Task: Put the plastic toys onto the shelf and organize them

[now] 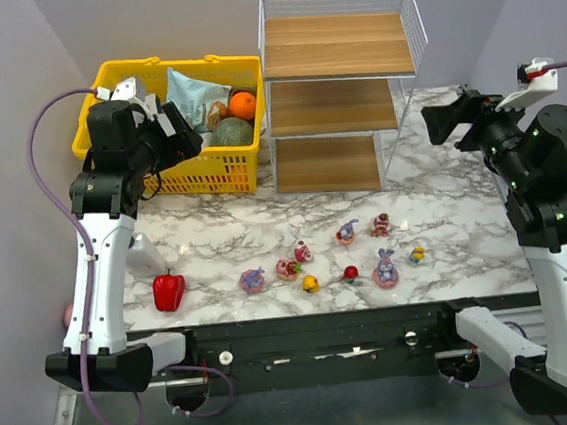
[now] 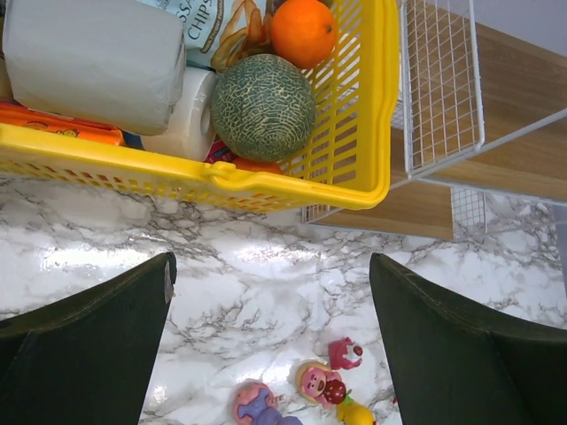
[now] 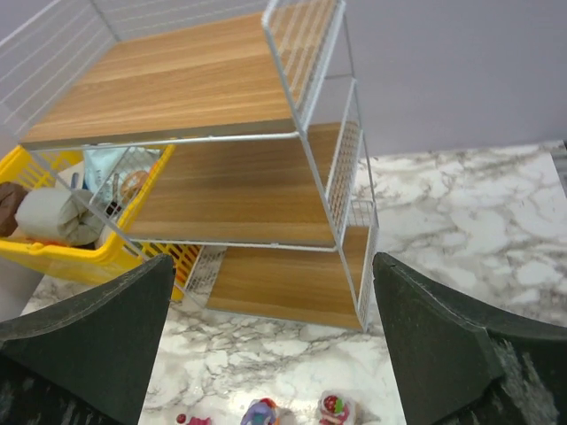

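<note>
Several small plastic toys lie on the marble table near its front edge: a purple bunny (image 1: 385, 268), a purple-pink figure (image 1: 253, 280), a pink one (image 1: 287, 268), a yellow one (image 1: 311, 283), a blue-haired doll (image 1: 347, 231) and a red one (image 1: 379, 225). The three-tier shelf (image 1: 338, 97) with wooden boards and white wire sides stands at the back, its boards bare. My left gripper (image 1: 177, 132) is open, raised by the basket; some toys (image 2: 321, 382) show below it. My right gripper (image 1: 441, 122) is open, raised right of the shelf (image 3: 266, 204), with toys (image 3: 335, 407) below.
A yellow basket (image 1: 101, 94) left of the shelf holds an orange (image 1: 242, 105), a melon (image 1: 233, 131), a chips bag and paper rolls. A red bell pepper (image 1: 169, 291) lies at the front left, with a white object (image 1: 147, 254) beside it.
</note>
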Controlling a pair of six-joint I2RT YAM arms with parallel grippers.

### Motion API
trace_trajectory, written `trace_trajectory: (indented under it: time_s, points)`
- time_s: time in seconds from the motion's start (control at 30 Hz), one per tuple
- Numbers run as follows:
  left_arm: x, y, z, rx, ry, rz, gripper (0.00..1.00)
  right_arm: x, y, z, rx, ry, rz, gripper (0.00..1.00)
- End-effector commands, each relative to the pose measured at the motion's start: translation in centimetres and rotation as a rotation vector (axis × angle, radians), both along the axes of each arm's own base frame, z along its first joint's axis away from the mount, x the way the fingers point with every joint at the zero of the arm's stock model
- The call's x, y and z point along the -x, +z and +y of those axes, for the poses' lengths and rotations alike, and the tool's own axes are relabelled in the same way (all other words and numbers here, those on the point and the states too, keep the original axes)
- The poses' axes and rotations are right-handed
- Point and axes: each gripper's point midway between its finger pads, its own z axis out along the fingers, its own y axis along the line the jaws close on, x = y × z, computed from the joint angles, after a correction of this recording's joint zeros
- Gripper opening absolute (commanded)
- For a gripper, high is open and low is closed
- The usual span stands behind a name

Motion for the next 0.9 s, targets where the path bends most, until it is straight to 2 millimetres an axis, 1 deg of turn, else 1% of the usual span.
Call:
trace_trajectory:
  time_s: [0.0,0.07,0.13,0.2,0.23,0.27,0.3,0.33,0.37,0.4,0.43,0.47,0.5,0.53,0.57,0.67,0.7,0.77,0.8,0.83,0.87]
  points:
    - [-0.3,1.6,1.1,0.008,0.073,-0.046,0.99,0.4,-2.0,-1.9,-0.077,-0.127,0.143,1.0]
    - [-0.3,1.4,1.2,0.022,0.092,-0.041,0.99,0.7,-2.6,-1.3,-0.013,-0.076,0.157,1.0]
    - [-0.4,0.7,1.4,0.012,0.104,-0.026,0.99,0.8,-3.7,-1.2,-0.036,-0.077,0.182,1.0]
    - [-0.6,0.0,1.5,-0.009,0.096,-0.01,0.99,1.3,-4.2,-0.8,-0.048,-0.056,0.188,1.0]
    - [-0.6,-0.1,1.2,-0.017,0.07,-0.006,0.99,1.3,-5.4,-1.0,-0.064,-0.074,0.213,1.0]
    - [-0.5,-0.2,1.2,-0.037,0.055,-0.007,0.99,1.5,-5.9,-1.0,-0.076,-0.079,0.221,1.0]
    - [-0.4,-0.5,1.3,-0.051,0.048,-0.004,0.99,2.1,-6.2,-0.8,-0.068,-0.063,0.216,1.0]
    - [-0.3,-0.7,1.5,-0.048,0.062,-0.003,0.99,2.3,-7.8,-0.1,-0.059,-0.022,0.253,1.0]
    - [0.0,-0.6,1.7,-0.04,0.073,-0.012,0.99,2.6,-8.6,0.1,-0.055,-0.006,0.271,1.0]
    - [-0.2,-1.1,1.9,-0.035,0.076,-0.017,0.99,3.1,-9.4,0.4,-0.051,0.014,0.284,1.0]
    - [-0.1,-1.2,1.9,-0.031,0.08,-0.021,0.99,3.7,-10.6,1.0,-0.052,0.049,0.32,1.0]
    - [0.3,-0.8,1.9,-0.024,0.078,-0.038,0.99,4.0,-12.7,1.2,-0.063,0.058,0.372,1.0]
    - [0.2,-1.2,1.9,-0.021,0.08,-0.041,0.99,4.5,-13.7,1.5,-0.068,0.074,0.395,1.0]
    - [0.2,-1.2,1.8,-0.009,0.087,-0.048,0.99,5.3,-14.1,1.8,-0.075,0.096,0.389,1.0]
    - [0.4,-1.0,1.9,-0.005,0.094,-0.059,0.99,5.6,-16.2,2.0,-0.092,0.098,0.438,1.0]
    - [0.2,-1.4,2.2,0.014,0.126,-0.06,0.99,6.9,-18.1,2.9,-0.132,0.139,0.465,1.0]
    - [0.2,-1.4,2.0,0.016,0.117,-0.063,0.99,7.2,-20.2,3.2,-0.143,0.148,0.512,1.0]
    - [0.1,-1.5,1.4,0.025,0.079,-0.057,0.99,7.9,-21.8,4.2,-0.174,0.174,0.556,1.0]
    - [0.1,-1.3,1.2,0.03,0.071,-0.061,0.99,8.4,-23.9,4.5,-0.182,0.179,0.615,1.0]
    - [0.1,-1.1,0.9,0.037,0.056,-0.066,0.99,8.6,-24.6,4.8,-0.184,0.181,0.634,1.0]
    - [0.2,-0.9,0.8,0.041,0.052,-0.075,0.99,9.3,-25.5,5.8,-0.189,0.204,0.668,1.0]
